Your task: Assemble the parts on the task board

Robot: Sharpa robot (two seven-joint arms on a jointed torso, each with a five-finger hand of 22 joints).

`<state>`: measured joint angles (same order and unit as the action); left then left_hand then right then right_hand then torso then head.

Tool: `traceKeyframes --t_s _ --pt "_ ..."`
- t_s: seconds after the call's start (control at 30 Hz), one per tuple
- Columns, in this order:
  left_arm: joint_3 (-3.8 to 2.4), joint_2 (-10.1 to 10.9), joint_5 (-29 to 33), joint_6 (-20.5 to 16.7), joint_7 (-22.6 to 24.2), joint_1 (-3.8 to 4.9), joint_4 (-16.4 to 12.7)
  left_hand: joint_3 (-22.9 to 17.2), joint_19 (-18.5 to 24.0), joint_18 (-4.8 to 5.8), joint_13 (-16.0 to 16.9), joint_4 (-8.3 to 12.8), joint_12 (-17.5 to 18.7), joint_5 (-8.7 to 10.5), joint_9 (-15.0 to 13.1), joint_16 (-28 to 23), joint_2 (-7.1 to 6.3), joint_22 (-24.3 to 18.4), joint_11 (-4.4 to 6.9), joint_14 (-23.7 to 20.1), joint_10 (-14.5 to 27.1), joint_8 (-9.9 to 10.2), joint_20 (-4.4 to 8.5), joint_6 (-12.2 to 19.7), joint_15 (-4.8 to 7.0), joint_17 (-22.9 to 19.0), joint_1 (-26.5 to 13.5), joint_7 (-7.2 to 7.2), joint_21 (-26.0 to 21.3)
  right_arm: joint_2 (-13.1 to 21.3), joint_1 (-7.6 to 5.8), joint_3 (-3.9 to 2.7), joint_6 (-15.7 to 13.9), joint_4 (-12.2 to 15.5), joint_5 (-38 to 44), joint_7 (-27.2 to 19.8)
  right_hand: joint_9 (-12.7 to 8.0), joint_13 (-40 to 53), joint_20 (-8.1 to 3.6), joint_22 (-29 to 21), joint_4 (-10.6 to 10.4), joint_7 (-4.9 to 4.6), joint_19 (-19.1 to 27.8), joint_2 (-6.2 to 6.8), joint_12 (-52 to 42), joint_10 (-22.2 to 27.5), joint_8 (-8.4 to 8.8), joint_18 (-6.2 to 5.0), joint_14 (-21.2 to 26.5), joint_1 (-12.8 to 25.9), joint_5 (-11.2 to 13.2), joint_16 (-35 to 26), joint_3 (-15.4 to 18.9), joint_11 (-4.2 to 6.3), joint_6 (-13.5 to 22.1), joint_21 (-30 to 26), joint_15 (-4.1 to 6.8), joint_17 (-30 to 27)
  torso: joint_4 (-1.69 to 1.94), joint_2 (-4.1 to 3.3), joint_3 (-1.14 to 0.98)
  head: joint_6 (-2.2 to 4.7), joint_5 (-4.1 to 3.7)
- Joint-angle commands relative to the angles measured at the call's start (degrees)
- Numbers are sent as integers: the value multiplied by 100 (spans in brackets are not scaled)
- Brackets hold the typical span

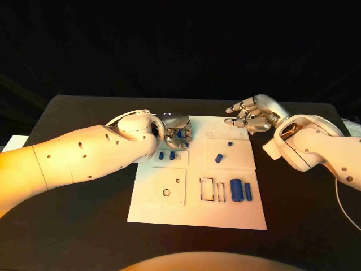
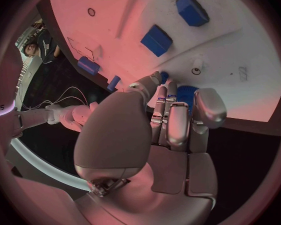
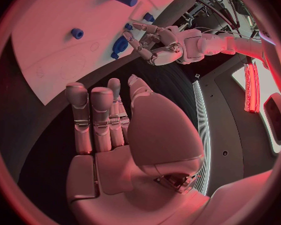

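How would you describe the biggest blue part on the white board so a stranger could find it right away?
Start at the white task board in the middle of the black table. Go to the board's near right corner, beside two dark rectangular slots. There lies the blue cylinder, longer and thicker than any other blue part.

The task board point(image 1: 198, 212), a white rectangular plate, is lying flat in the middle of the desk; small blue parts are resting on it: two short blocks point(image 1: 166, 154) sitting side by side near its left edge; a peg point(image 1: 218, 157) and a smaller stub point(image 1: 230, 143) standing toward the centre; two longer cylinders point(image 1: 241, 190) lying parallel beside rectangular cut-outs point(image 1: 212, 189).
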<state>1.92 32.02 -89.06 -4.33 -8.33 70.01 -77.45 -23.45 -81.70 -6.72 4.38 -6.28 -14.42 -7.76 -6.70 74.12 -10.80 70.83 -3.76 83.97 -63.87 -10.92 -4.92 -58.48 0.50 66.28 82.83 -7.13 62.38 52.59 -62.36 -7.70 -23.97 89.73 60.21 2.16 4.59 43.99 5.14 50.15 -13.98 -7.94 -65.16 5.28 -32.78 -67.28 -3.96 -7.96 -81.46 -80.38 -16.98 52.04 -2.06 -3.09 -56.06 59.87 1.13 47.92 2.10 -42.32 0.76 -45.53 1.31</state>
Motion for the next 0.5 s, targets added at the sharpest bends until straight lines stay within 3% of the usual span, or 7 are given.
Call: traceKeyframes --t_s 0.03,0.5 --pt "-5 -30 -18 297 -88 -5 8 -66 -27 106 -7 9 -2 -2 8 28 53 22 10 194 -64 31 9 -67 55 -3 22 5 28 -8 5 0 84 6 18 -47 2 -15 6 -14 -23 -29 27 -48 24 -16 -14 -60 -51 -33 -32 -22 -19 2 -10 -40 5 16 0 0 -1 -11 -6" --pt "-8 -95 -77 709 -372 -4 50 -203 -7 107 2 120 -17 -2 29 47 118 75 54 184 -213 59 40 -206 89 -34 86 26 57 -8 5 0 99 12 18 -39 2 -15 6 -14 -23 -29 27 -48 24 -16 -14 -60 -51 -33 -32 -22 -19 2 -10 -40 5 16 2 2 1 -46 -22"
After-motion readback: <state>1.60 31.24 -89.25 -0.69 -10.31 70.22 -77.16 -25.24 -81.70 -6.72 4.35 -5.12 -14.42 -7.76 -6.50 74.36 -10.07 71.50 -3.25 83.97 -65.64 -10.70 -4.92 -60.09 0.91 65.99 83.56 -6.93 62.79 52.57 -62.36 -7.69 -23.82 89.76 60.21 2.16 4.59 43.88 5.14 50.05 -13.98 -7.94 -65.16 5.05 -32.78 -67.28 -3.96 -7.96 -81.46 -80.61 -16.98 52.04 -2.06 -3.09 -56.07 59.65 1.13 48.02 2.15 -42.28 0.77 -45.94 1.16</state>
